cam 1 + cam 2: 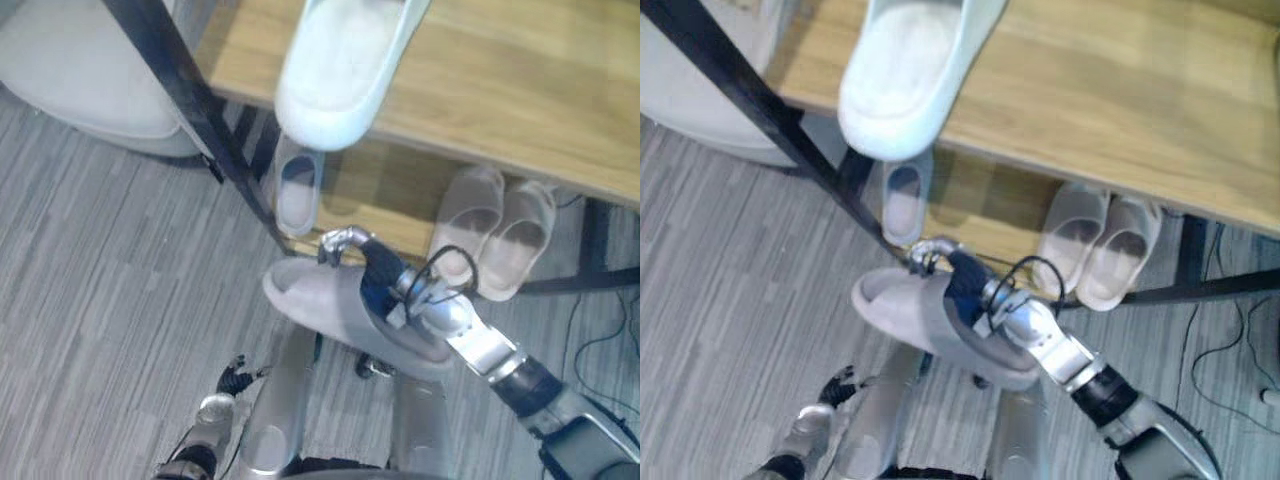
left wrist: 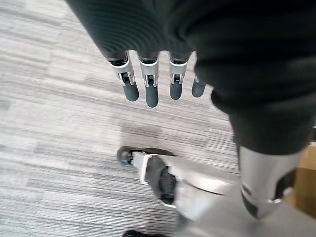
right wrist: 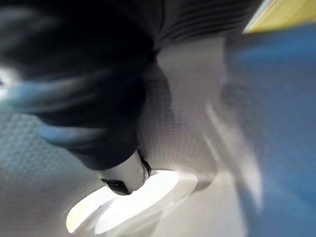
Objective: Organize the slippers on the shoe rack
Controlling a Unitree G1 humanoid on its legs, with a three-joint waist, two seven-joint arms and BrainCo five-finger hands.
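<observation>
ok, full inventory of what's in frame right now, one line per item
shoe rack: 1, wooden shelves on a black frame, in front of the robot
pale slipper: 1, whitish mint, top shelf, one end overhanging the front edge
lilac slipper: 1, grey-lilac, lower shelf, left side
beige slippers: 2, beige, side by side on the lower shelf, right side
grey slipper: 1, grey, in front of the rack, in the right hand
rounded object: 1, off-white, on the floor left of the rack; can't tell what it is
carpet: 1, grey striped, under everything
left hand: 1, fingers straight, empty, low over the carpet
right hand: 1, fingers curled on the grey slipper
</observation>
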